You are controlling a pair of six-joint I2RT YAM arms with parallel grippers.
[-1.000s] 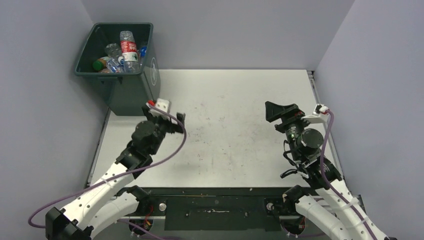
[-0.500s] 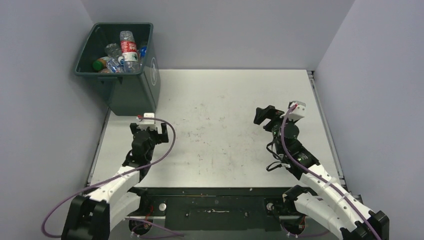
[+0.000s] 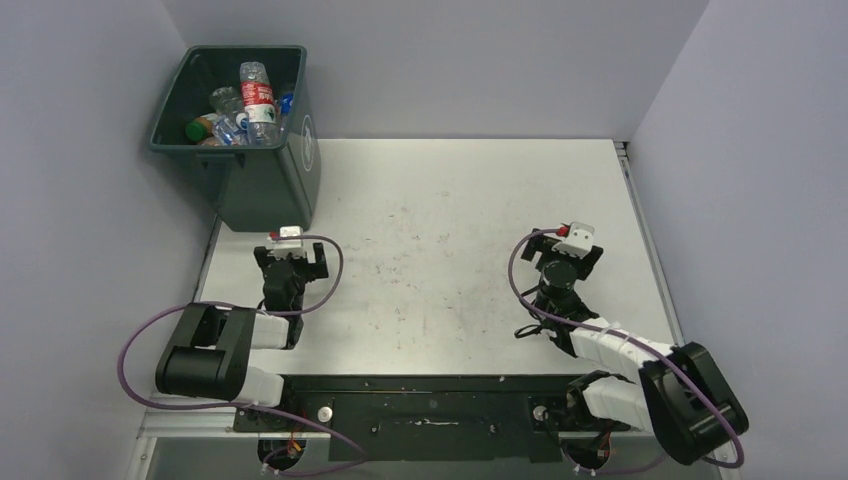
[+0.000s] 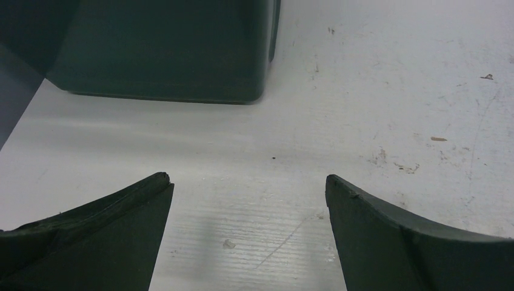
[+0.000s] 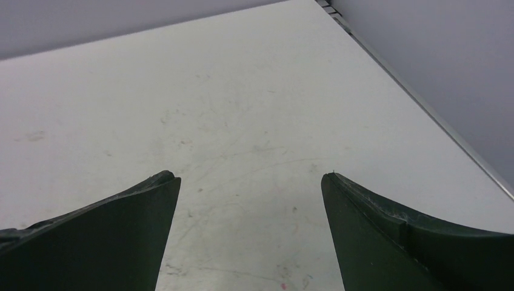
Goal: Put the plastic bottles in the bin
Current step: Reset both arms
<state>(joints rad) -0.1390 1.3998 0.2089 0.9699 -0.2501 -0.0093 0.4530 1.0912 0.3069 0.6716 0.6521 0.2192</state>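
Both hands wide open and empty; bottles in the bin, upper left.

Overhead: I see one bin holding the plastic bottles, about five showing, one red-labelled, its writing unreadable. The left hand and right hand sit low over the bench. Left wrist: fingers spread, gripping nothing, bin wall ahead. Right wrist: fingers spread, gripping nothing.

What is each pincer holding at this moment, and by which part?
Nothing. The left pincer and the right pincer both stand open and empty above the table; the plastic bottles lie in the bin.
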